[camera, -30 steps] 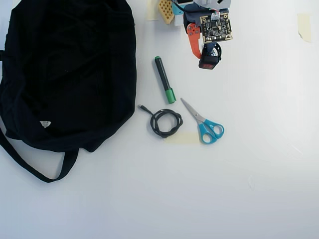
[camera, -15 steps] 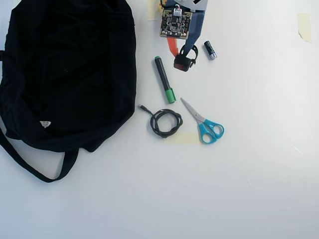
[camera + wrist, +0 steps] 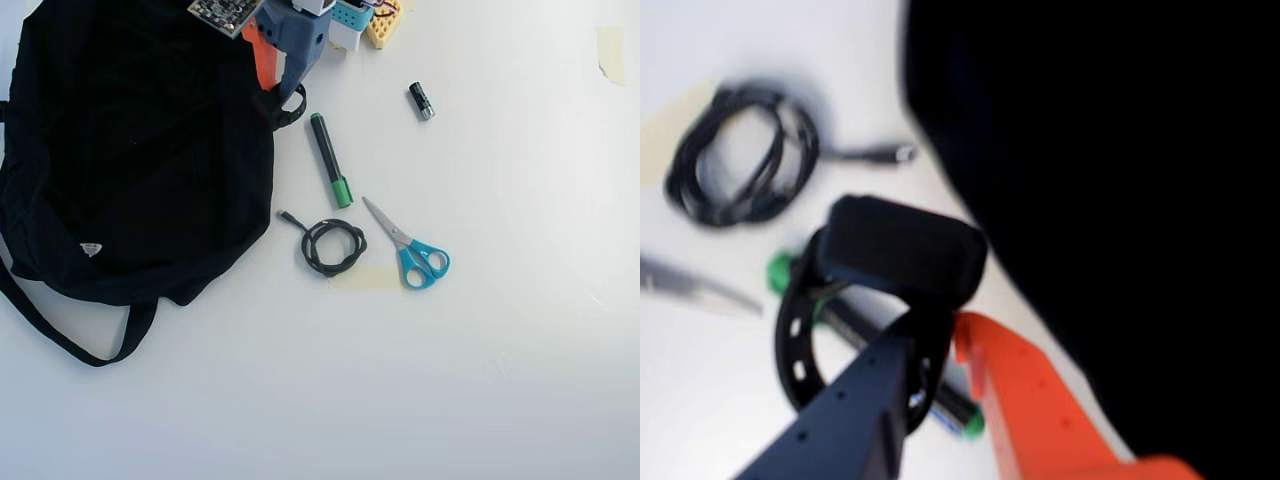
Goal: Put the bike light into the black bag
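So, the gripper (image 3: 935, 335) is clamped on the bike light (image 3: 902, 245), blue-grey finger and orange finger pinching it from below in the wrist view, the perforated loop strap (image 3: 798, 335) dangling off to the side. The red lens isn't visible from here, only the black back of the body. The light looks lifted clear of the table, held beside the edge of the black bag (image 3: 130, 150), which fills the right half of the wrist view as a dark mass. Overhead, the gripper (image 3: 285, 95) sits at the bag's upper right edge, strap loop poking out just beside the fabric. My read: the carry is about done, and it's held high so the light can clear the floppy rim before dropping in.

Everything else lies to the right of the bag in the overhead view and stays out of the job:
- green marker (image 3: 329, 160), just beside the bag's right edge, below the gripper
- coiled black cable (image 3: 333, 246), near the bag's lower right bulge
- blue-handled scissors (image 3: 410, 248), further right of the cable
- small black-and-silver cylinder (image 3: 421, 101), well apart from the bag

The bag's white label (image 3: 91, 249) faces up, and the strap (image 3: 70, 340) trails off its lower left. I can't see an opening from either view, so the drop spot is a guess.
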Robot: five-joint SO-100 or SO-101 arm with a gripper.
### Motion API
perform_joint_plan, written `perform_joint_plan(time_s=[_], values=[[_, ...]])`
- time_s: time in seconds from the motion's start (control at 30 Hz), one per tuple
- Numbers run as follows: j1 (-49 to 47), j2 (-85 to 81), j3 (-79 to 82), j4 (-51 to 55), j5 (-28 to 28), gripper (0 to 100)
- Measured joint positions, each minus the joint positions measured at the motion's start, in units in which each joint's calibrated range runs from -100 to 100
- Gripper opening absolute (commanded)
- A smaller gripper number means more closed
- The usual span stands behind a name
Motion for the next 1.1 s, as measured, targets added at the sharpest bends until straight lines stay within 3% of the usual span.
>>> perform_joint_plan(time_s=[0.27, 0.43, 0.6, 0.73, 0.77, 0.8, 0.87, 1.0, 1.1], values=[[6.9, 0.2, 0.9, -4.4, -1.4, 2], [19.1, 1.1, 2.5, -9.1, -1.1, 2], [32.3, 13.0, 7.4, -22.5, -1.2, 2], [35.1, 29.8, 7.6, -34.4, 0.7, 3], [35.4, 31.4, 7.7, -35.2, 0.5, 10], [35.5, 32.5, 7.7, -35.6, 0.5, 18], [35.6, 32.5, 7.7, -35.6, 0.5, 24], [35.8, 31.4, 7.7, -30.4, 0.5, 25], [29.2, 11.1, 7.7, -20.0, -1.2, 25]])
